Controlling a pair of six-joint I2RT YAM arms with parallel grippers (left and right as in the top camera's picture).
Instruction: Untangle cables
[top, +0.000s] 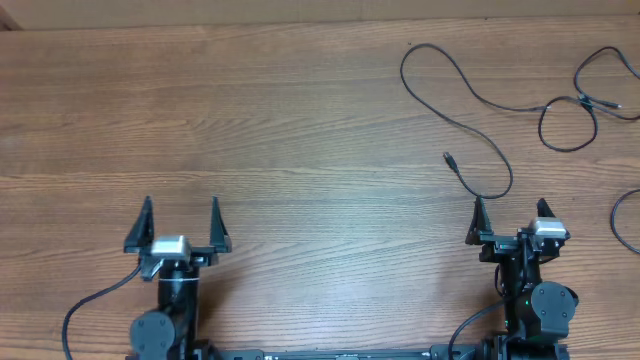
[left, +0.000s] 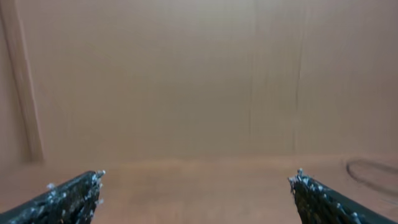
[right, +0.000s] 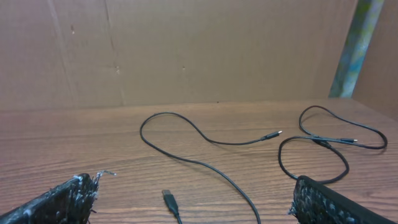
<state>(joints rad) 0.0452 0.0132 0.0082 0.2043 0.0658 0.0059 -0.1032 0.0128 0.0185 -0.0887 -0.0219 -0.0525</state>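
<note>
Camera setup: one overhead, two wrist-level.
Overhead looks straight down on table (top: 300, 120), far; wrist cameras low, close, facing back wall (left: 186, 74); right wrist and overhead share looped cable (top: 403, 68).

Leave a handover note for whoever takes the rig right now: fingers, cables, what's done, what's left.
Left gripper: fingers open, empty.
Right gripper: fingers open, empty.
Long cable lies loose ahead of the right gripper; looped cable farther right; third cable cut off at the right edge.
Done: none seem to cross each other. Left: the looped cable crosses itself; check the third.
</note>
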